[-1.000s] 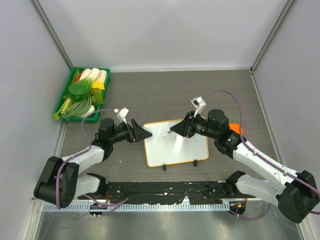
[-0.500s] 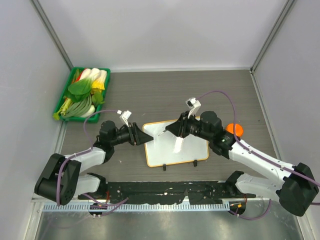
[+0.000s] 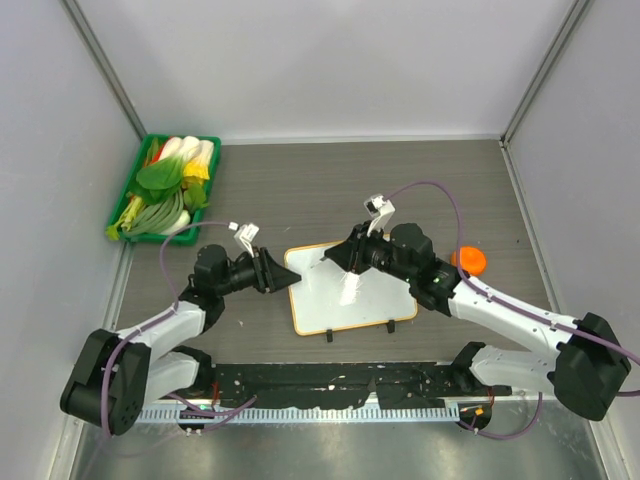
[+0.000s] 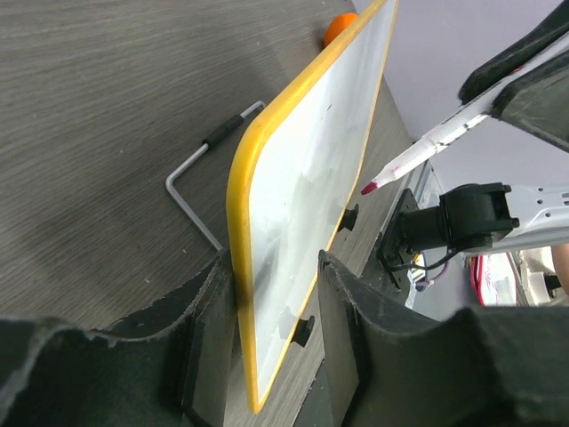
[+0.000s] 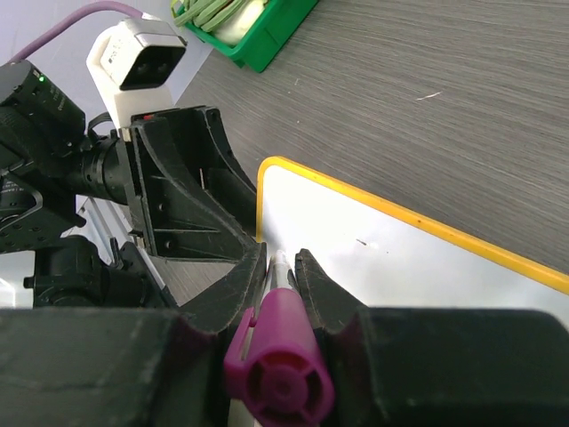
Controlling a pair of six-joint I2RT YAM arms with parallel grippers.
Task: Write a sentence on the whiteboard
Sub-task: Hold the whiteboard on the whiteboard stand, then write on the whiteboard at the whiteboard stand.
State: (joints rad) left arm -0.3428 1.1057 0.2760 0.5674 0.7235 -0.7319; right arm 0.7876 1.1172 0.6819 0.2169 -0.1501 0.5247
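Though faintly smudged, whiteboard (image 3: 345, 305) white; frame orange

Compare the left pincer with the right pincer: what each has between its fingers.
The left pincer straddles the orange edge of the whiteboard, jaws apart, grip unclear; the right pincer is shut on a purple-ended marker. The left lies low beside the board; the right hangs above it, marker tip off the surface. Both are black and meet at the board's left end.

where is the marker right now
The marker sits in the right gripper, centre of the top view, tip over the far left corner of the whiteboard, facing the left gripper.
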